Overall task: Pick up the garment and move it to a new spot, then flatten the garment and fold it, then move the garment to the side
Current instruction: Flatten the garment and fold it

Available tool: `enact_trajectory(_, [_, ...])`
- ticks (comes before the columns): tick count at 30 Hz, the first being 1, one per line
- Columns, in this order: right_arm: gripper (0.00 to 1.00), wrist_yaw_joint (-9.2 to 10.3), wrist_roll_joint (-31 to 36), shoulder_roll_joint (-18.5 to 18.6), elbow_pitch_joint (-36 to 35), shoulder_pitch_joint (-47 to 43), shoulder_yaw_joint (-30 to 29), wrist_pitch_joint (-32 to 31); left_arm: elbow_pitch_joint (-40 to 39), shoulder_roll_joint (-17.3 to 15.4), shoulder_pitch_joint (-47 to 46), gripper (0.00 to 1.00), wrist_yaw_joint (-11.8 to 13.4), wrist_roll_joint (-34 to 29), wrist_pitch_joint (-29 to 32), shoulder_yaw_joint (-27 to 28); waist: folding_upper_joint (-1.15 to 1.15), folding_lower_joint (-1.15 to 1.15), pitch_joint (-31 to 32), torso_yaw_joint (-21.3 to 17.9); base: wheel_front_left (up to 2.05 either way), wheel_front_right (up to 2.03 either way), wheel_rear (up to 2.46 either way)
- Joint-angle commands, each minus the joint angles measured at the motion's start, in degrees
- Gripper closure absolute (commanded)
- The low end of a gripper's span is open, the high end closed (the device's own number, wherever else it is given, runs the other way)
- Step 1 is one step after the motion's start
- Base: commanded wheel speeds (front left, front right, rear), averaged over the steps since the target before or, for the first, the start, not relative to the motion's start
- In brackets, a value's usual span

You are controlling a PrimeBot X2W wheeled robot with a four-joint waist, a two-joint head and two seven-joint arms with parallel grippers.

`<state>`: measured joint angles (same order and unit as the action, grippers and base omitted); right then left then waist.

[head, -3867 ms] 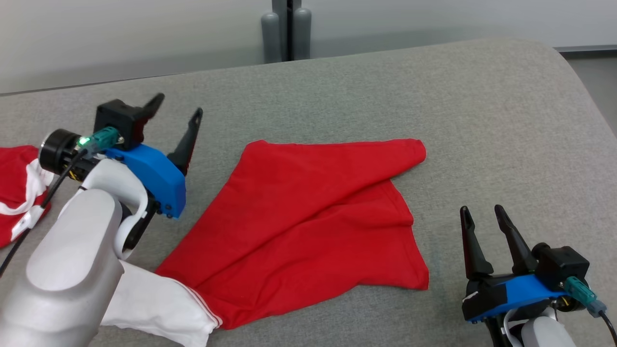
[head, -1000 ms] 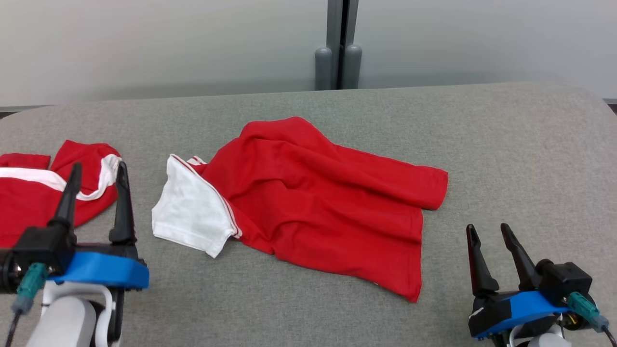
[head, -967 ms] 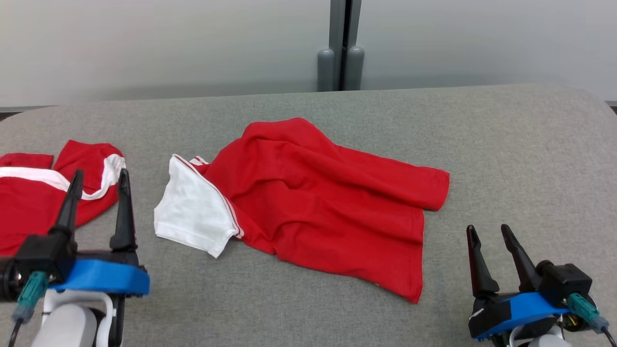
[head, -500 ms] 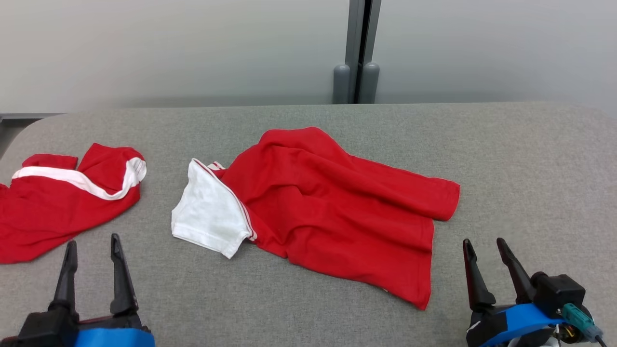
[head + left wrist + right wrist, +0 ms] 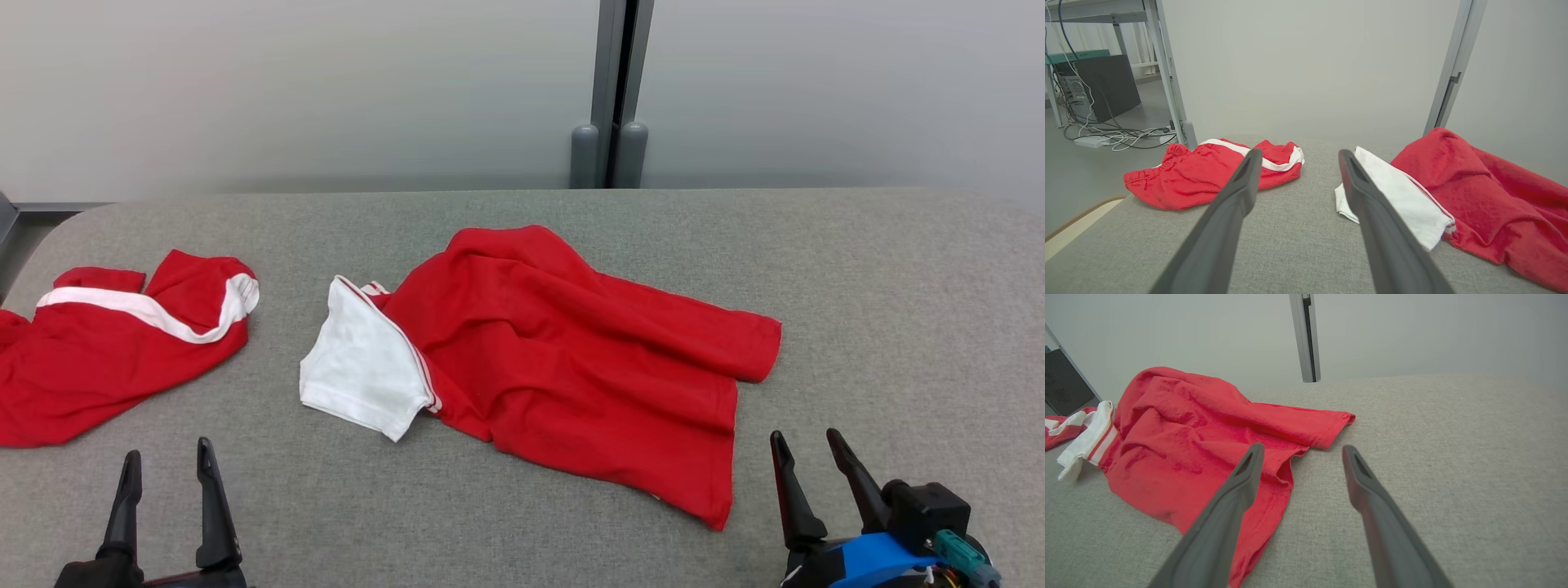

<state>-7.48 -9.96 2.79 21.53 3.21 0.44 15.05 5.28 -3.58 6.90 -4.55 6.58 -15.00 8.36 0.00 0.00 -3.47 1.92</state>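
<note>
- Red T-shirt (image 5: 571,351) with a white sleeve lies crumpled mid tabletop (image 5: 898,310), nothing touching it.
- Left fingers (image 5: 211,506) spread wide, empty, well apart from the shirt.
- Right fingers (image 5: 788,490) spread wide, empty, near the shirt's hem corner.
- Red shorts (image 5: 98,359) lie at far left.

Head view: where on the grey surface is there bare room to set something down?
Widest bare patch: the grey surface right of the red shirt, out to its edge. A strip runs behind both garments. Crowded: the left, where the red shorts lie near the shirt's white sleeve.
</note>
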Motion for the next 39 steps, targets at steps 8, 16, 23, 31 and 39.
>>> enact_trajectory(8, [0.00,-0.03,-0.3,0.2,0.3,-0.5,0.3,0.2,0.6,0.6,-0.2,0.00,-0.9,-1.3,-0.3,1.1,0.00,0.00,0.4,-0.3,0.00,0.00,0.00])
enact_trajectory(16, [0.00,-0.03,-0.4,0.2,0.1,-0.7,0.2,0.2,0.8,0.7,-0.6,0.00,-1.3,-1.9,-0.3,1.3,0.00,0.00,0.5,-0.3,0.00,0.00,0.00])
enact_trajectory(23, [0.00,-0.03,-0.5,0.2,0.3,-0.7,0.3,0.2,1.0,0.7,-0.4,0.00,-1.3,-1.8,-0.3,1.3,0.00,0.00,0.8,-0.3,0.00,0.00,0.00])
enact_trajectory(31, [0.00,-0.03,-0.5,0.2,0.4,-0.7,0.3,0.2,1.1,0.8,-0.3,0.00,-1.2,-1.9,-0.3,1.2,0.00,0.00,0.9,-0.4,0.00,0.00,0.00])
enact_trajectory(39, [0.00,-0.03,-0.5,0.2,0.7,-0.6,0.8,0.2,2.4,0.7,-2.2,0.00,-1.5,-2.2,-0.3,1.3,0.00,0.00,0.6,-0.5,0.00,0.00,0.00])
